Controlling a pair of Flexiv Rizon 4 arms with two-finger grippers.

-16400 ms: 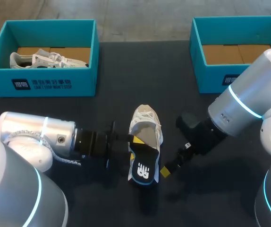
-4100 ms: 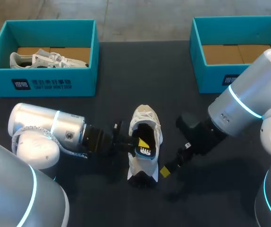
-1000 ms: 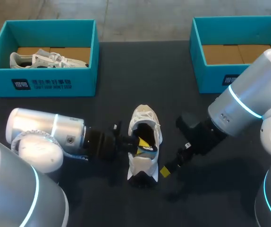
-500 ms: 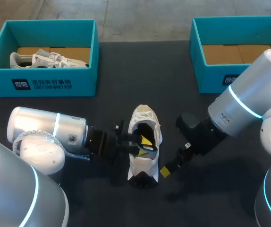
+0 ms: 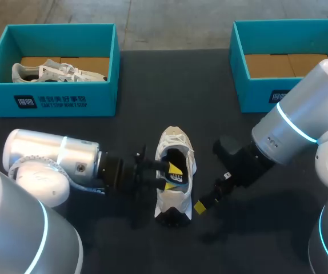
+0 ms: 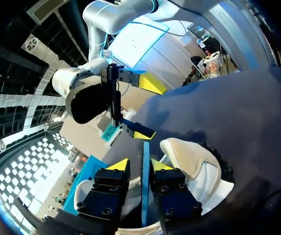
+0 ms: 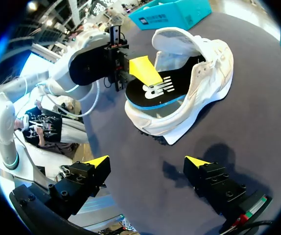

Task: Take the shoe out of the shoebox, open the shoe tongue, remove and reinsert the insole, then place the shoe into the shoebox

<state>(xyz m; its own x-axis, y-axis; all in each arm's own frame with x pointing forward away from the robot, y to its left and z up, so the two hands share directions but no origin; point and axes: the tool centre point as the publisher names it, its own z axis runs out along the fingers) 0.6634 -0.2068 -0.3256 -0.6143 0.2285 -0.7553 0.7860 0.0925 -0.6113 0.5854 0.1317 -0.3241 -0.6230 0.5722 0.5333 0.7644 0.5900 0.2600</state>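
A white shoe (image 5: 174,142) lies on the dark table, toe pointing away from me. Its black insole (image 5: 178,180) with a blue edge sits in the opening, heel end slightly raised. My left gripper (image 5: 168,171) comes in from the left at the shoe's collar. In the left wrist view its fingers (image 6: 139,165) stand slightly apart on either side of the insole's blue edge (image 6: 145,188), closing, over the shoe (image 6: 197,169). My right gripper (image 7: 148,161) hovers open beside the shoe's (image 7: 206,63) heel, nothing between its fingers. From there the insole (image 7: 155,90) shows under the left gripper (image 7: 143,73).
A teal shoebox (image 5: 50,104) at the back left holds another white shoe (image 5: 58,71). A second teal shoebox (image 5: 254,94) at the back right shows only its cardboard floor. My right gripper (image 5: 201,204) hangs just right of the shoe's heel.
The left gripper's fingers have closed in around the insole, and the left arm has drawn back a little. The insole stays in the shoe. The right arm has not moved.
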